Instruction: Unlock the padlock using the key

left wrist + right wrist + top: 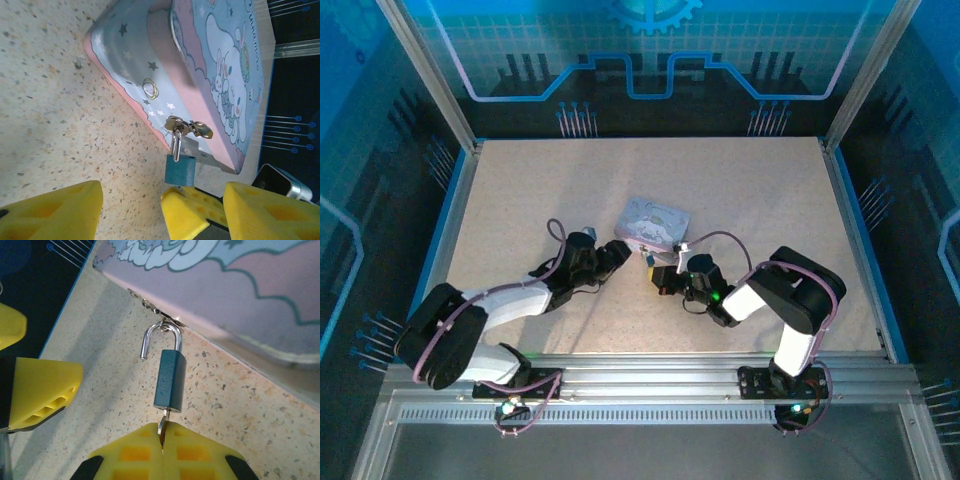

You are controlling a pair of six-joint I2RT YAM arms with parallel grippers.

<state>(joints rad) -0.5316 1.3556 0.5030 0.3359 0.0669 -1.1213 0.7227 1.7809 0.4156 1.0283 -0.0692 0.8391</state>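
Note:
The padlock [170, 380], a small teal body with a silver shackle [160, 332], hangs from the hasp [192, 127] on the front of the pale blue cartoon box [200, 75]. One leg of the shackle stands free beside the body, so it looks sprung open. The thin metal key [164, 422] is stuck into the padlock's underside, and my right gripper [162, 440] is shut on it. My left gripper [162, 192] is open just in front of the padlock [181, 169], its yellow fingers [50, 210] either side of the right gripper's tip.
The box [655, 222] lies mid-table with both grippers, left [615, 250] and right [665, 278], meeting at its near edge. Speckled tabletop [520, 200] spreads around it. Blue walls and a raised rim [850, 230] bound the table.

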